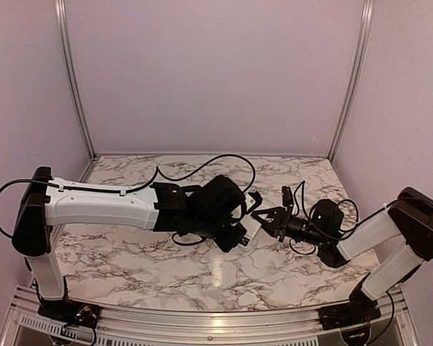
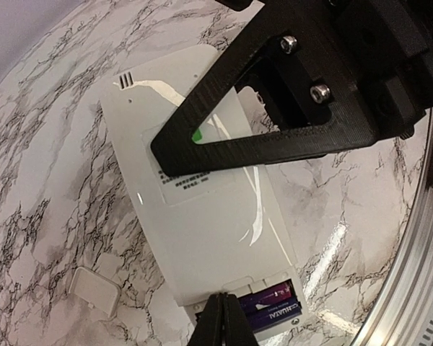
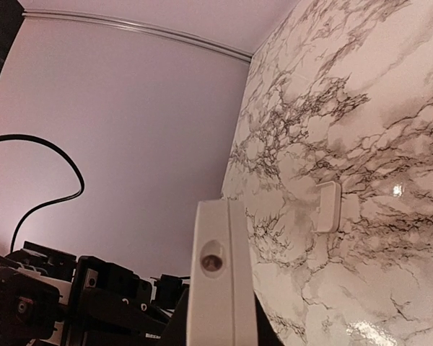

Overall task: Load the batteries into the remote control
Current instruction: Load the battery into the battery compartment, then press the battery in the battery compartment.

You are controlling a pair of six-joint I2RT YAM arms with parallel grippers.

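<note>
Two batteries (image 2: 274, 306) lay side by side in the open bay of the remote control (image 2: 209, 231), which sat back-up over the middle of the desk (image 2: 50, 180), between the two arms. The left claw (image 2: 224, 310) was pinched shut on nothing, its point at the bay's edge just beside the cells. The right claw (image 1: 267, 218) looked clamped on the remote's other end, one finger lying across the white back; its second finger I could not see.

To my eye the step was seating the cells. The closed tip should press straight down near the middle of each one, gently, while the right claw braces the handset so it cannot rock or slide. The battery cover (image 2: 94, 292) lay on the desk near the remote, not touching it.

The remote's long axis ran from one claw to the other, bay end toward the left arm and emitter end facing the right wrist.
</note>
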